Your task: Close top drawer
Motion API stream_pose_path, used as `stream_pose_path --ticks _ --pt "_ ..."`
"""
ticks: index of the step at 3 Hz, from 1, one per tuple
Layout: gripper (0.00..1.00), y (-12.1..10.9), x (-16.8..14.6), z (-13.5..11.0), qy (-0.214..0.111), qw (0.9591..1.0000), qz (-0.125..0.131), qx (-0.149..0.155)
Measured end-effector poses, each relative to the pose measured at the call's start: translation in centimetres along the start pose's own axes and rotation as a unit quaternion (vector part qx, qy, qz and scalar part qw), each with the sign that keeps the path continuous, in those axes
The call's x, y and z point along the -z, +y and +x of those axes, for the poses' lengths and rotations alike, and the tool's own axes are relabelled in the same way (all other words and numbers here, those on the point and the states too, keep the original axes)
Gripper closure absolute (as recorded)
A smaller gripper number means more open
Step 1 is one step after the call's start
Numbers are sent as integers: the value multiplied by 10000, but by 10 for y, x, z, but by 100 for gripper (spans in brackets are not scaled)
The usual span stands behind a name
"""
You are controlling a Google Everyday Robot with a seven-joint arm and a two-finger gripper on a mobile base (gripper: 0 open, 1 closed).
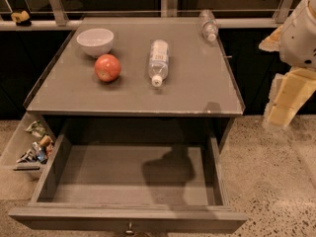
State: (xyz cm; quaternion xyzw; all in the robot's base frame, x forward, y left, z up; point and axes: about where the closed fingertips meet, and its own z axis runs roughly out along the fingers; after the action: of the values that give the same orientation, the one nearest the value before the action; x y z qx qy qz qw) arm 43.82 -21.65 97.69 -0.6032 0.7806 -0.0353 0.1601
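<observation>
The top drawer point(129, 219) of the grey-brown cabinet stands pulled far out toward me. Its inside point(98, 177) is bare, with a shadow across the bottom. The small round metal knob point(129, 228) shows at the centre of the front panel, at the lower edge of the view. My gripper point(285, 100) hangs at the far right, off the cabinet's right side and well above the floor. It is away from the drawer and touches nothing.
On the cabinet top point(197, 90) are a white bowl point(95, 41), a red apple point(107, 67), a clear bottle lying down point(158, 60) and a second bottle point(209, 26) at the back right. A bin of snack packets point(34, 147) sits left of the drawer. Speckled floor lies to the right.
</observation>
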Motion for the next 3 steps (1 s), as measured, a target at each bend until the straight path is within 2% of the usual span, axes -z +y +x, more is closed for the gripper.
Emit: stream_pose_path --ticks 1,2,3 --pt "0 1 0 0 -37 10000 34 -7" --pt "0 26 -12 7 -309 9995 45 3" --pt "0 71 -54 33 -604 9978 -200 -174"
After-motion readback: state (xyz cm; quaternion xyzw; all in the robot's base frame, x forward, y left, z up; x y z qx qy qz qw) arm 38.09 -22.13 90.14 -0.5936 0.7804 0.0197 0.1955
